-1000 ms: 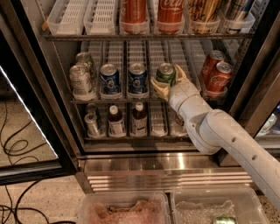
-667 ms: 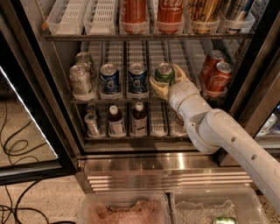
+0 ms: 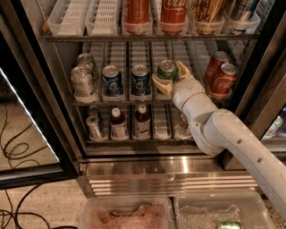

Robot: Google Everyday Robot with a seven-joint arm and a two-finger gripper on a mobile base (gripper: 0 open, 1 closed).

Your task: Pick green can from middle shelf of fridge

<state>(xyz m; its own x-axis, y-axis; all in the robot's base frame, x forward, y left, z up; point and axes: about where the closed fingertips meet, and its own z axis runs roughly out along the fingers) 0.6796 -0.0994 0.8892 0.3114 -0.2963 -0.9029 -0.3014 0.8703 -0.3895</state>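
Inside the open fridge (image 3: 53,85), the middle shelf (image 3: 120,103) carries, from the left, two silver cans (image 3: 83,81) whose labels I cannot read, then two blue cans (image 3: 111,79) with print too small to make out. Next stands the green can (image 3: 167,69), upright in its white lane at the front of that shelf. My gripper (image 3: 169,75) is at the can, jaws closed to its width, one finger (image 3: 161,86) across its lower left and the other behind its right side. The jaws have closed and risen a little since a second ago. To the right stand two red cola cans (image 3: 221,74) in white Coca-Cola script. The same script shows on the tall red cans (image 3: 173,12) above, cut off by the frame's top. The white arm (image 3: 219,132) hides part of the lower rack, right of the small bottles (image 3: 118,123).
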